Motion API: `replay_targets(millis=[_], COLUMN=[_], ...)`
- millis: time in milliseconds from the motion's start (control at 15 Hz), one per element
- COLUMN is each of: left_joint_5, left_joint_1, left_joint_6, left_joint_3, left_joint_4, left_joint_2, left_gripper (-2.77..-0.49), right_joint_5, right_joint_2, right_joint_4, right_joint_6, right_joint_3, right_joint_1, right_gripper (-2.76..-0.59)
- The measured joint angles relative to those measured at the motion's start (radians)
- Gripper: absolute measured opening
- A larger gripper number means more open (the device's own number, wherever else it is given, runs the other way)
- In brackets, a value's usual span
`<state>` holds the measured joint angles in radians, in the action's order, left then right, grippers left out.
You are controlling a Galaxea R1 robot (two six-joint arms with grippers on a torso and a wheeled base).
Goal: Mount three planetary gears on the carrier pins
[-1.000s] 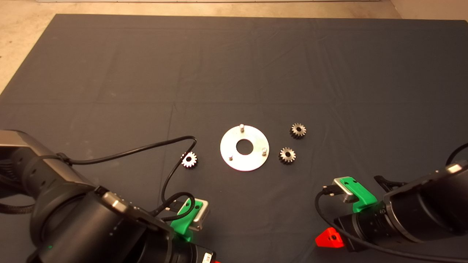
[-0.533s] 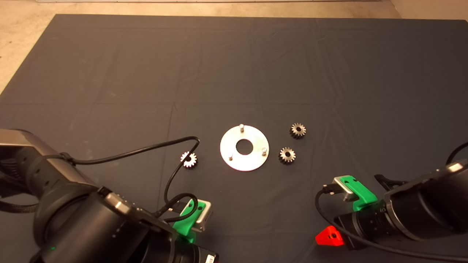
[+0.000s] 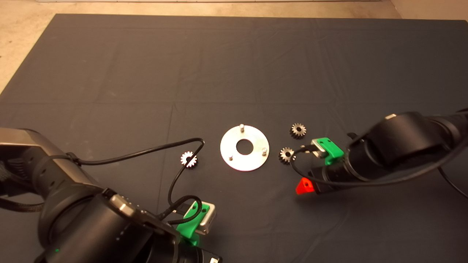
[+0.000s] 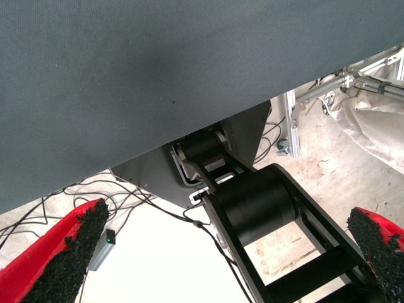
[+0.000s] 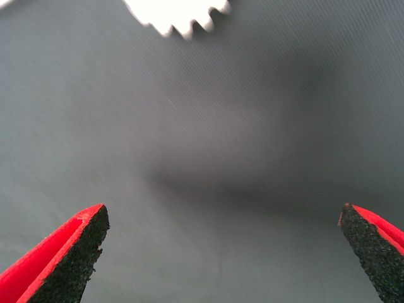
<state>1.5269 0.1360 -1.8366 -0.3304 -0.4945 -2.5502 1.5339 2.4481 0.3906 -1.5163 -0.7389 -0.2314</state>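
At the middle of the tabletop (image 3: 109, 73), which a dark, faintly creased mat covers, we see a flat shiny round disc (image 3: 244, 160) with a large central hole. Three short silvery pins (image 3: 241, 127) stand upright on it, evenly spaced near its rim, and all three are bare. The three gears are small, toothed and grey, each with a round centre hole, and each lies flat on the mat. One gear (image 3: 189, 159) lies apart from the disc on its left side, partly crossed by a black cable (image 3: 139, 150). A second gear (image 3: 298, 130) lies to the disc's right and farther from us. The third gear (image 3: 287, 155) lies just beside the disc's right edge.

The right end effector (image 5: 221, 252) is above the mat near this third gear; its red fingers (image 5: 60, 255) are spread wide and grip nothing, and a bright toothed rim (image 5: 180, 14) shows ahead of them. The left end effector (image 4: 208, 259) is at the lower left of the head view, by the mat's near edge; its fingers (image 4: 63, 252) are likewise wide apart and empty. Between them we see the robot's black frame, loose cables and a pale concrete floor (image 4: 328, 164). Pale floor (image 3: 22, 33) also borders the mat at the far and left sides.
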Motion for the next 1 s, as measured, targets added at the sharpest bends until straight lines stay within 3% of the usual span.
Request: replay_targets(millis=[600, 1000], left_joint_5=[0.0, 0.0], left_joint_1=[0.0, 0.0], left_joint_6=[0.0, 0.0], left_joint_3=[0.0, 0.0], left_joint_4=[0.0, -0.001], left_joint_2=[-0.005, -0.005], left_gripper=[-0.5, -0.5], right_joint_5=[-0.003, -0.002], right_joint_2=[0.139, 0.162], right_joint_4=[0.0, 0.0], right_joint_6=[0.081, 0.122], right_joint_3=[-0.159, -0.211], right_joint_1=[-0.035, -0.035], right_gripper=[-0.62, -0.62])
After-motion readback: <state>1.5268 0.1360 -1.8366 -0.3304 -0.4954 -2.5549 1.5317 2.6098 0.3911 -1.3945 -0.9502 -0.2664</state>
